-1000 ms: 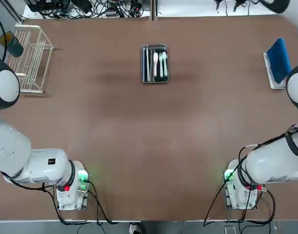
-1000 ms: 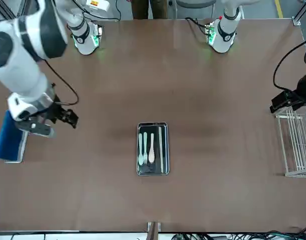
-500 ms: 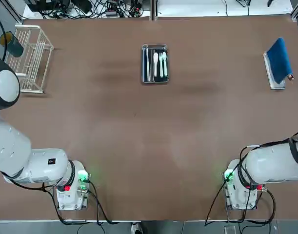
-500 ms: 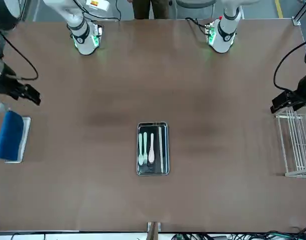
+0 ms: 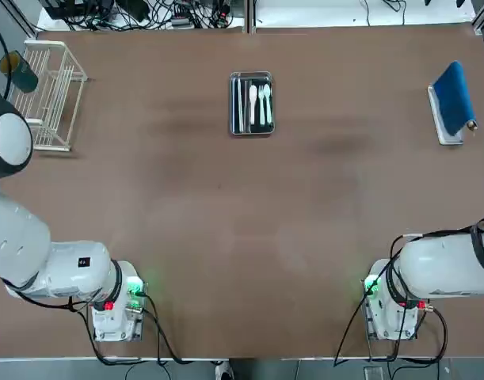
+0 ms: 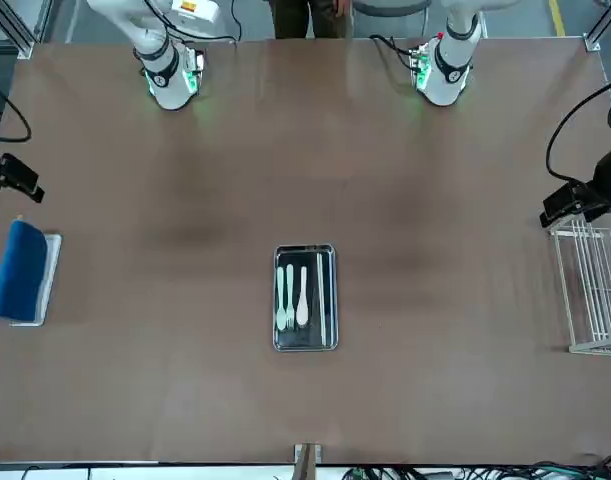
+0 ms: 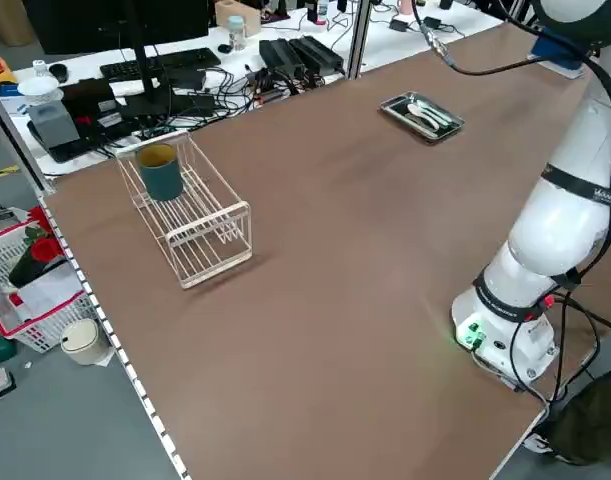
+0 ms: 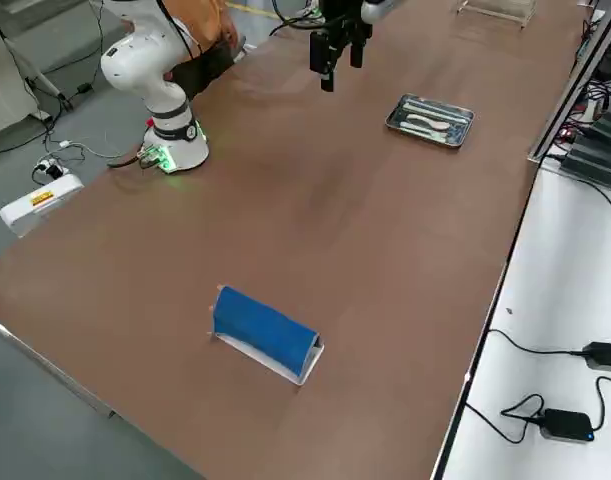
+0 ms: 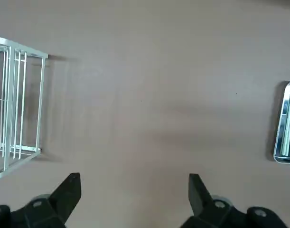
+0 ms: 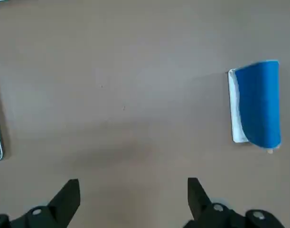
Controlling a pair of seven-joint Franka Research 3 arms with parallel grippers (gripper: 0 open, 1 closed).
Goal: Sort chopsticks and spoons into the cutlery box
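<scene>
The steel cutlery box (image 5: 252,132) lies at the far middle of the table, also the cutlery box (image 6: 305,248) in the front view. Inside it two white spoons (image 5: 258,103) lie with a white fork between them, next to the pale chopsticks (image 5: 240,103). My left gripper (image 6: 575,200) hangs high near the wire rack's near end, and my left gripper (image 9: 134,190) stands open with nothing between its fingers. My right gripper (image 6: 15,178) is up at the table's right edge by the blue-topped holder. Its wrist view shows my right gripper (image 10: 133,192) open and empty too.
A white wire rack (image 5: 50,95) with a teal cup (image 7: 161,172) in it stands at the far left. A blue-topped holder (image 5: 452,99) sits at the far right. Cables and devices line the bench beyond the far edge.
My right arm has swung away from the table's middle towards the right edge, near the blue-topped holder. The left arm, the box and its contents have not moved.
</scene>
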